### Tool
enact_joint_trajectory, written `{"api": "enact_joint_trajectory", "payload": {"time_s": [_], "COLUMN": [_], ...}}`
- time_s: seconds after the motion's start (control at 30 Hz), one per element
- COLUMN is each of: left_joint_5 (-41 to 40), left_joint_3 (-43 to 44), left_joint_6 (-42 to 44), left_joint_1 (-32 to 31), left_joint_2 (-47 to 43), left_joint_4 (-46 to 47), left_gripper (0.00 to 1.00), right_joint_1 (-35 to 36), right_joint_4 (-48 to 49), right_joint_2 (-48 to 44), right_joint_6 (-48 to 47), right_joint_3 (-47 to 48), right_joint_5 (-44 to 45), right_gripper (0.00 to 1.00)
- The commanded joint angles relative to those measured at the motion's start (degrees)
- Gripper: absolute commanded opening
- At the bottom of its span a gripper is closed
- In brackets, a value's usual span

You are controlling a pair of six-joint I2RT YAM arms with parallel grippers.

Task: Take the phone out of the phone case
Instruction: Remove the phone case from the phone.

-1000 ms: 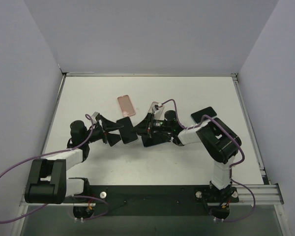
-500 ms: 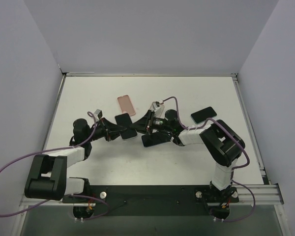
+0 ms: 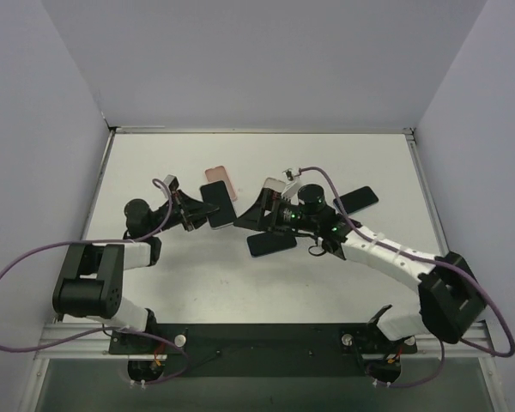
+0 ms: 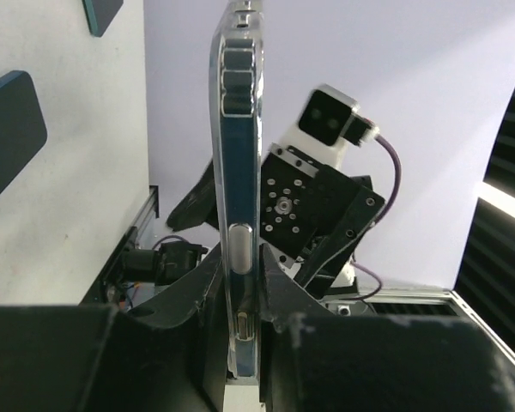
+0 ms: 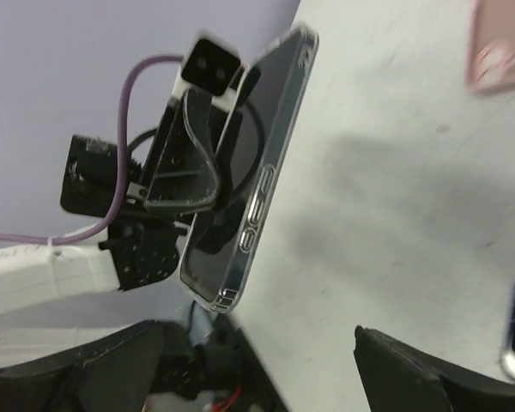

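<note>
The phone, dark-screened, sits inside its clear phone case [image 3: 216, 204] with a shiny rim. My left gripper [image 3: 208, 210] is shut on the middle of its left long side and holds it off the table. In the left wrist view the cased phone [image 4: 240, 172] stands edge-on between the jaws of the left gripper [image 4: 240, 287]. My right gripper [image 3: 251, 210] hangs open just right of the phone, not touching it. The right wrist view shows the cased phone [image 5: 249, 197] ahead of the wide-spread right gripper [image 5: 257, 378], with the left gripper clamped behind it.
A pink phone-shaped item [image 3: 221, 180] lies just behind the held phone. One dark phone [image 3: 271, 243] lies under the right gripper and another [image 3: 356, 199] lies farther right. Both arms reach in toward the table's middle; walls stand on three sides.
The left gripper has shut on the cased phone and carried it back toward the pink item. The right gripper has let go of it, opened wide and drawn back.
</note>
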Motion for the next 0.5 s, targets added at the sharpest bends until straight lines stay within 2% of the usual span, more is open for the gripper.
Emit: {"api": "enact_joint_trajectory", "payload": {"time_s": [0.0,0.1,0.23,0.3,0.33,0.4,0.43,0.47], "left_joint_5": [4.02,5.08,6.14,6.23,6.32,6.32,6.14,5.45], "left_joint_3": [5.4,7.51,11.03,12.87,13.4,15.16,17.52,18.84], "left_joint_6": [-7.46,-3.77,0.96,4.39,9.54,15.71,22.97,27.13], "left_joint_1": [-0.21,-1.26,-2.14,-2.49,-2.67,-3.8,-4.25,-4.95], "left_joint_2": [4.45,3.67,1.65,-1.07,-2.3,-6.43,-7.92,-10.72], "left_joint_4": [30.7,30.7,27.45,21.32,17.9,5.69,0.78,-10.32], "left_gripper": [0.0,0.0,0.0,0.0,0.0,0.0,0.0,0.0], "right_joint_1": [-0.52,-1.48,-4.99,-7.1,-7.81,-8.95,-9.74,-10.1], "right_joint_4": [-32.24,-38.16,-38.28,-37.75,-37.48,-32.51,-30.12,-27.66], "right_joint_2": [-10.76,-13.76,-14.39,-12.9,-12.19,-10.35,-9.99,-9.55], "right_joint_6": [-21.26,-25.83,-23.66,-21.2,-20.14,-16.73,-15.22,-13.73], "right_joint_3": [8.45,12.14,15.75,18.72,19.61,21.28,21.38,21.55], "right_joint_5": [20.59,22.66,12.76,8.62,6.77,0.88,-0.44,-2.89], "right_gripper": [1.0,1.0,0.93,0.9,0.87,0.84,0.83,0.82]}}
